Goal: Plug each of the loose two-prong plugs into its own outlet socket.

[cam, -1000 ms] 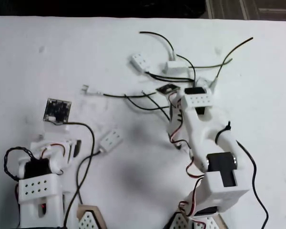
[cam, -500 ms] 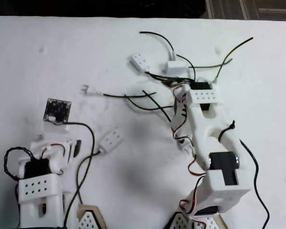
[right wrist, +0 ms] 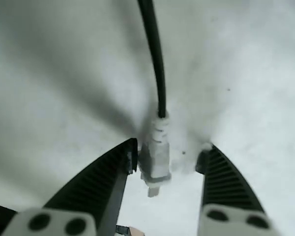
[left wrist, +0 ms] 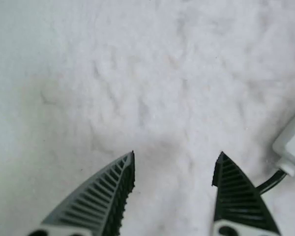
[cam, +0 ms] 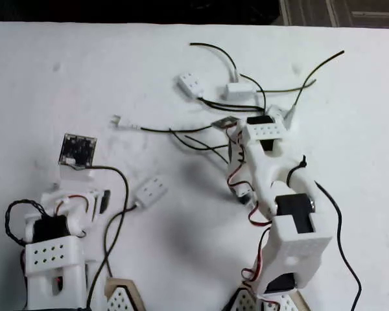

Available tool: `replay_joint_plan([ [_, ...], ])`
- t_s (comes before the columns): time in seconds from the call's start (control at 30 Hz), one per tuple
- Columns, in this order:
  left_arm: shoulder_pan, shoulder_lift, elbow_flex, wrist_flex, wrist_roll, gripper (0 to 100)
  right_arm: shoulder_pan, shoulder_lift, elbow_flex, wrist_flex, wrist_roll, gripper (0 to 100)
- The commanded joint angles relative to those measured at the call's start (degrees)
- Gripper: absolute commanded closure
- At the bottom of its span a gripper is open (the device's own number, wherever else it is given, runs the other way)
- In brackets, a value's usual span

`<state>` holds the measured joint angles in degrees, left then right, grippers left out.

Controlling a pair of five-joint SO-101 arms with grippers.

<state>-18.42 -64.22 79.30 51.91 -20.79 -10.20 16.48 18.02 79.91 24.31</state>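
In the right wrist view my right gripper (right wrist: 168,148) stands open over the white table, with a white two-prong plug (right wrist: 155,157) lying between its jaws, close to one finger (right wrist: 113,172). The plug's black cable (right wrist: 155,59) runs away from it. From above, this arm (cam: 266,133) is at the table's middle right, near a white socket (cam: 240,91). A second socket (cam: 190,84) lies beside that one, and another loose plug (cam: 117,120) rests farther left. My left gripper (left wrist: 174,157) is open above bare table, a third socket (left wrist: 292,142) beside it, seen from above at the socket (cam: 151,190).
Several black cables (cam: 201,139) cross the table's middle between the arms. The left arm (cam: 52,253) sits at the front left corner. A dark edge (cam: 117,13) bounds the table at the back. Bare white surface lies at the far left and far right.
The right arm's wrist swung a little to the right, then came back left, and its rear link shifted left. The left arm has stayed still.
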Motion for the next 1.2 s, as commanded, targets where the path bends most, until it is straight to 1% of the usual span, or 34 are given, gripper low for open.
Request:
replay_joint_plan([
  [0.0, -0.3, -1.1, -0.2, -1.2, 0.4, 74, -2.1, 0.0, -0.2, -0.3, -1.2, 91.2],
  [0.1, -0.3, -1.1, -0.2, -1.2, 0.4, 74, -2.1, -0.2, -0.4, -0.4, -1.2, 98.6],
  [0.27, -0.3, -1.1, -0.2, -1.2, 0.4, 74, -1.7, -0.5, -0.2, 0.1, -1.2, 98.1],
  [0.43, -0.3, -1.1, -0.2, -1.2, 0.3, 74, -2.1, -2.9, -0.4, 4.2, -1.2, 98.1],
  [0.53, -0.3, -1.1, -0.2, -1.2, 0.2, 74, -2.1, -9.6, -0.1, 6.1, -1.0, 98.1],
  [0.7, -0.3, -1.3, -1.0, -1.2, 0.5, 74, -2.2, -25.8, -0.1, 12.0, -0.9, 98.1],
  [0.77, -0.2, -2.7, -2.1, -1.0, 2.5, 74, -2.2, -33.1, -0.1, 13.1, -0.9, 98.1],
  [0.87, 0.0, -7.7, -2.7, -1.1, 7.0, 74, -2.2, -42.3, -0.1, 13.1, -1.1, 98.1],
  [0.97, 0.5, -15.6, -2.7, -1.1, 8.8, 74, -4.1, -48.9, -0.1, 13.2, -1.2, 98.1],
  [1.07, 3.4, -25.4, -2.3, -0.9, 10.9, 74, -7.9, -53.5, 1.1, 13.0, -1.8, 98.1],
  [1.17, 7.3, -34.9, -1.2, -1.0, 14.5, 74, -13.8, -56.8, 2.5, 12.7, -7.2, 98.1],
])
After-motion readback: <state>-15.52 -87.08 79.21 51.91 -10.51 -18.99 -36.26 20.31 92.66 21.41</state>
